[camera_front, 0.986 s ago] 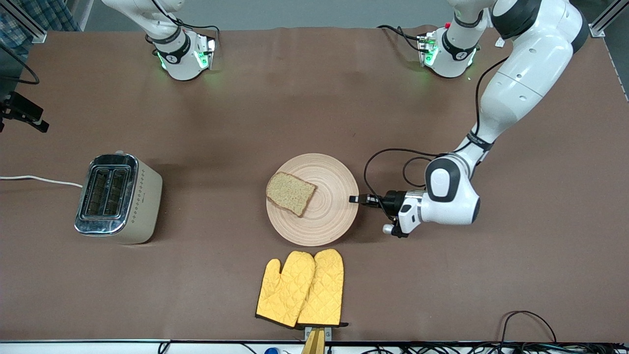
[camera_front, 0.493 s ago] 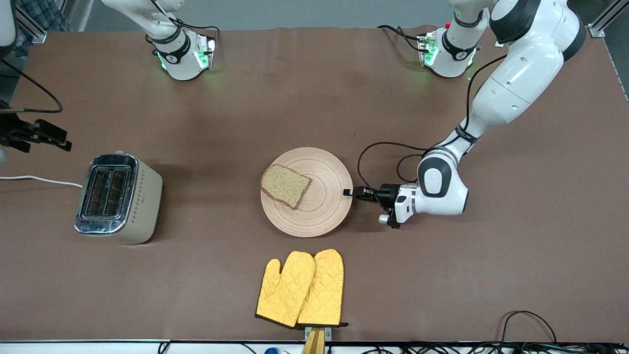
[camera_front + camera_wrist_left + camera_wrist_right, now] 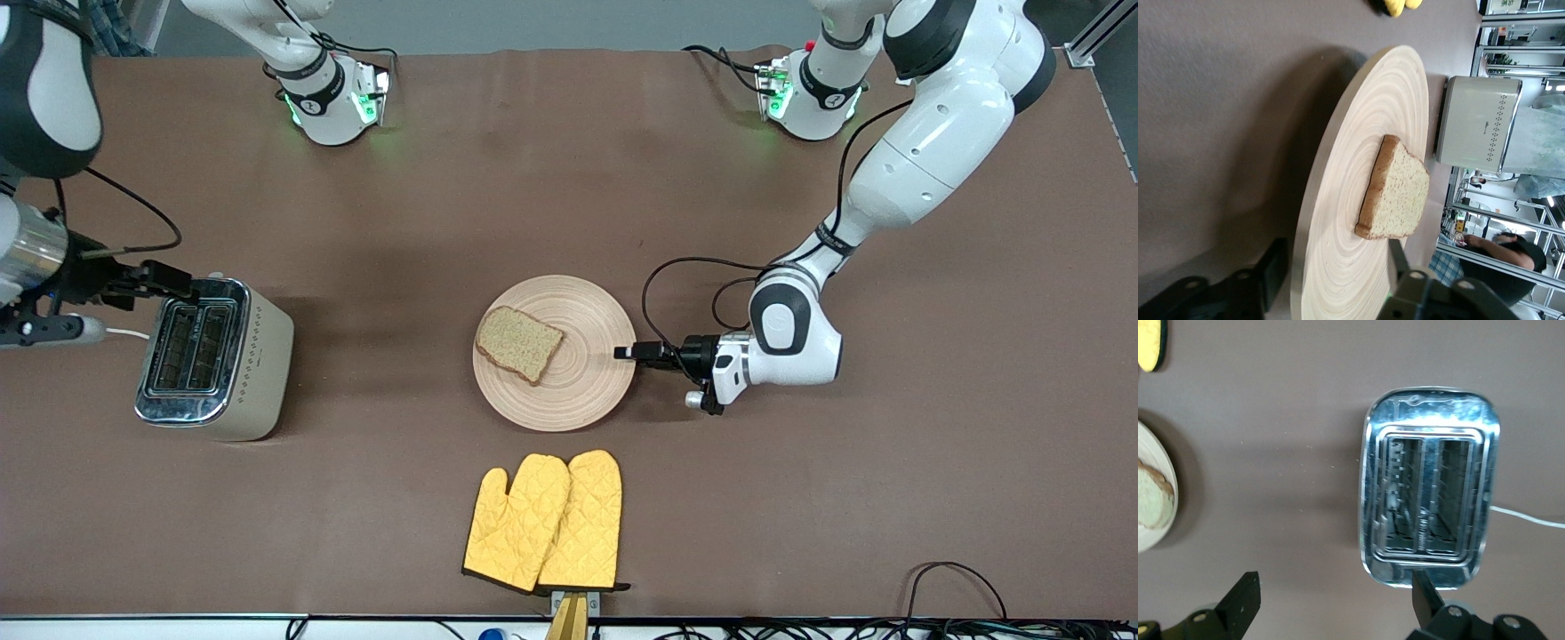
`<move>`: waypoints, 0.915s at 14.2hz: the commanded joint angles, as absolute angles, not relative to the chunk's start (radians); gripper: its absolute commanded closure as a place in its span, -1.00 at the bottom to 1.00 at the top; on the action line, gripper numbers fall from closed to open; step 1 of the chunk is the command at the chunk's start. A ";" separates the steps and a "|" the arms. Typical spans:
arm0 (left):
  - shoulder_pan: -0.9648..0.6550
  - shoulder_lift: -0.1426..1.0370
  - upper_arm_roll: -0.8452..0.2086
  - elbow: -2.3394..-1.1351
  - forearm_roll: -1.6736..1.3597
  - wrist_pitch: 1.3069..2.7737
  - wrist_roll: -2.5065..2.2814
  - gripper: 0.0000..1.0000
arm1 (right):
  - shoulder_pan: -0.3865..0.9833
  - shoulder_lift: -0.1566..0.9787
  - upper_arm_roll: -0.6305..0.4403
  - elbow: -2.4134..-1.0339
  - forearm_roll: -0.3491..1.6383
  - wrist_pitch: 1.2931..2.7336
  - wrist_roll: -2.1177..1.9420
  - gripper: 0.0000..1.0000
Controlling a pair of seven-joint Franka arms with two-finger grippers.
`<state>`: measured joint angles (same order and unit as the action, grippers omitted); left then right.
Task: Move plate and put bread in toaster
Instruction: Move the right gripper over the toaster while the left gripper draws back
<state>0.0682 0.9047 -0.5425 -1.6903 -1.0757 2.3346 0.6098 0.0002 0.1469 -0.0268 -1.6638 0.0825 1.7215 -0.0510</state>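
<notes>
The left gripper [image 3: 629, 353] lies low and level at the rim of the plate [image 3: 587, 391], on the side toward the left arm's end of the table. Its fingers [image 3: 1275, 270] are open around the plate's edge, one above the wood and one beneath it, as the left wrist view shows. The left arm runs from its base down across the table, elbow high and forearm sloping down, with its wrist turned sideways so the hand points along the tabletop toward the plate.

The right gripper [image 3: 173, 282] hangs over the toaster [image 3: 213, 358], at the chrome top's edge toward the right arm's end of the table. Its fingers [image 3: 1241, 600] stand wide apart and hold nothing. The right arm's forearm slants in over that end of the table.

The plate is round, pale wood with ring grooves, sitting mid-table. The bread [image 3: 518, 343], a brown speckled slice with a darker crust, lies flat on the plate, on the half toward the toaster. The toaster is cream with a dotted diamond pattern, both slots empty, and a white cord [image 3: 124, 333] leaves it. A pair of yellow oven mitts [image 3: 544, 523] lies nearer the front camera than the plate.
</notes>
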 commanded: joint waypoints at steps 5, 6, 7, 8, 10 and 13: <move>0.198 0.782 -0.538 -1.669 -0.881 2.333 0.360 -1.00 | 0.146 0.222 -0.028 -1.727 0.132 1.871 0.207 -1.00; 0.215 0.755 -0.538 -1.658 -0.815 2.332 0.294 -1.00 | 0.165 0.241 -0.028 -1.741 0.162 1.915 0.248 -1.00; 0.219 0.730 -0.538 -1.652 -0.769 2.333 0.244 -1.00 | 0.191 0.267 -0.028 -1.746 0.185 1.936 0.288 -1.00; 0.221 0.704 -0.537 -1.632 -0.720 2.330 0.183 -1.00 | 0.218 0.299 -0.028 -1.746 0.195 1.950 0.316 -1.00; 0.238 0.654 -0.535 -1.632 -0.587 2.322 0.070 -1.00 | 0.256 0.346 -0.028 -1.755 0.218 1.985 0.351 -1.00; 0.275 0.605 -0.537 -1.629 -0.363 2.322 -0.026 -1.00 | 0.319 0.415 -0.028 -1.767 0.319 2.081 0.359 -1.00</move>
